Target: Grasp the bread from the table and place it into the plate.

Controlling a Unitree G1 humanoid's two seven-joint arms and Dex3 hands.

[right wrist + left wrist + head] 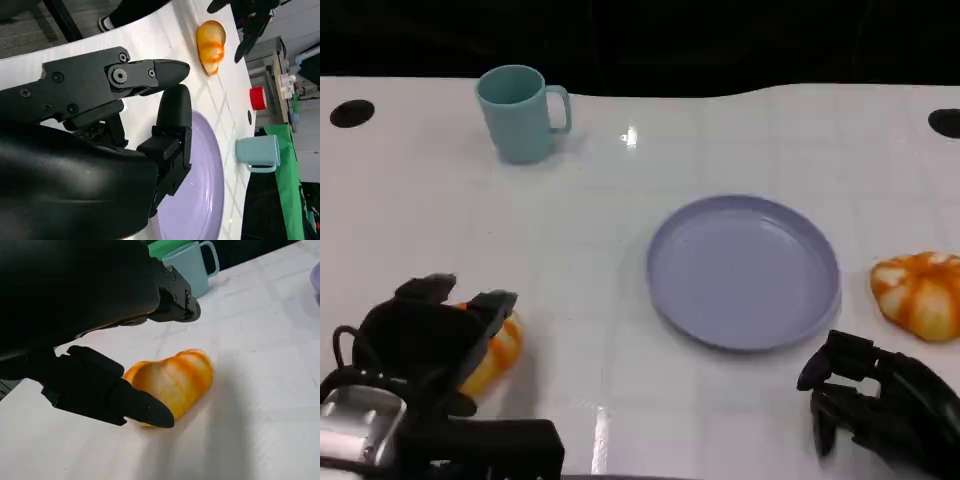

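— Now, the left hand?
— Over the bread near the table's front left edge; fingers spread around it, not clamped.
— The plate?
— Centre-right, bare. A second orange loaf lies just beyond its right side.
— Right hand?
— Near the front edge, fingers curled, holding nothing.
— Anything else?
— A teal mug, far left.

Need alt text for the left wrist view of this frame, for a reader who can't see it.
The robot's black left hand reaches over an orange-and-white bread roll on the white table, fingers open around it without closing. A teal mug stands behind.
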